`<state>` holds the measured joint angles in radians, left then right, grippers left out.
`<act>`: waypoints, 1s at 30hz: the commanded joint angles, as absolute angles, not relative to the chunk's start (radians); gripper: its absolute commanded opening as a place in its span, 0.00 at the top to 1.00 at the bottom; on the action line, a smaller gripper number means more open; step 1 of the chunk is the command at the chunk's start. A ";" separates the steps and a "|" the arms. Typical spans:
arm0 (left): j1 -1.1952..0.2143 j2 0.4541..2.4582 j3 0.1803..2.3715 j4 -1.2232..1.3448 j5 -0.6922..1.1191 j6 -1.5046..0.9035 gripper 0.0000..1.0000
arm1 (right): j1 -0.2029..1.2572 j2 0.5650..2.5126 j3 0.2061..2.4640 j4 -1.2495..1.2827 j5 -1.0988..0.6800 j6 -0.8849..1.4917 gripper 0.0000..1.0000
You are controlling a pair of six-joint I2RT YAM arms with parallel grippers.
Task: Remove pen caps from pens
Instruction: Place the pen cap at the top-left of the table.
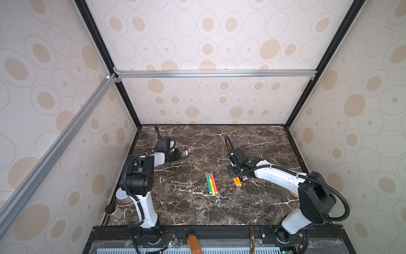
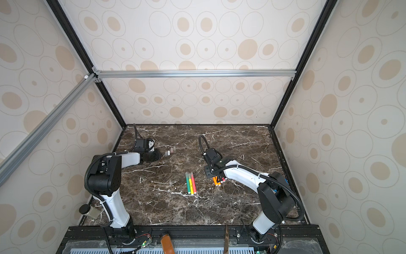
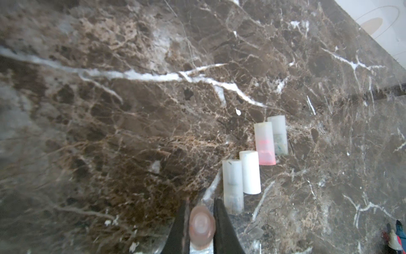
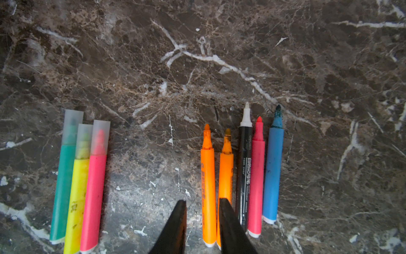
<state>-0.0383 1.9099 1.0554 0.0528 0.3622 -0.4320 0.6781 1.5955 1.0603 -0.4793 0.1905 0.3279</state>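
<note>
Marble tabletop [image 1: 197, 209]: left fingers [image 3: 179, 233] clamp a brownish pen cap [image 3: 202, 226]; right fingers [image 4: 175, 226] stand slightly apart above uncapped orange pens [image 4: 208, 187].

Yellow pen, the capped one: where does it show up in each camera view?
In both top views: the yellow pen lies midway across the table, middle of three capped pens.
Left wrist: not in it.
Right wrist: yellow pen, middle of the capped three.
Shared landmark: the green pen and red pen flanking it.

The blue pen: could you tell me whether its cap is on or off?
Off: the blue pen shows a bare, pointed dark tip.
</note>
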 commanded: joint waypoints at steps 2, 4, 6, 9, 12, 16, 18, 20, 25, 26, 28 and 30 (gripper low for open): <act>-0.031 1.929 1.094 0.063 0.381 -0.413 0.80 | 0.673 1.620 1.083 -0.498 0.183 0.324 0.72; -0.031 1.934 1.098 0.064 0.386 -0.417 0.79 | 0.673 1.625 1.086 -0.498 0.184 0.324 0.72; -0.031 1.939 1.100 0.064 0.394 -0.416 0.77 | 0.673 1.626 1.088 -0.499 0.184 0.322 0.72; -0.031 1.939 1.100 0.070 0.399 -0.419 0.74 | 0.673 1.631 1.089 -0.500 0.184 0.320 0.72; -0.031 1.942 1.104 0.071 0.398 -0.420 0.72 | 0.673 1.634 1.088 -0.500 0.177 0.323 0.72; -0.032 1.946 1.112 0.073 0.406 -0.427 0.71 | 0.673 1.632 1.086 -0.497 0.174 0.325 0.72; -0.031 1.944 1.113 0.081 0.417 -0.432 0.71 | 0.673 1.631 1.086 -0.497 0.171 0.324 0.72; -0.031 1.944 1.112 0.088 0.428 -0.439 0.71 | 0.673 1.631 1.083 -0.493 0.172 0.325 0.72; -0.032 1.933 1.096 0.112 0.462 -0.457 0.71 | 0.673 1.632 1.076 -0.487 0.169 0.329 0.72; -0.033 1.931 1.092 0.118 0.465 -0.462 0.71 | 0.673 1.632 1.074 -0.486 0.169 0.329 0.72; -0.033 1.932 1.086 0.125 0.465 -0.466 0.71 | 0.673 1.635 1.073 -0.483 0.165 0.330 0.72; -0.033 1.935 1.085 0.135 0.496 -0.472 0.71 | 0.673 1.638 1.072 -0.481 0.163 0.332 0.72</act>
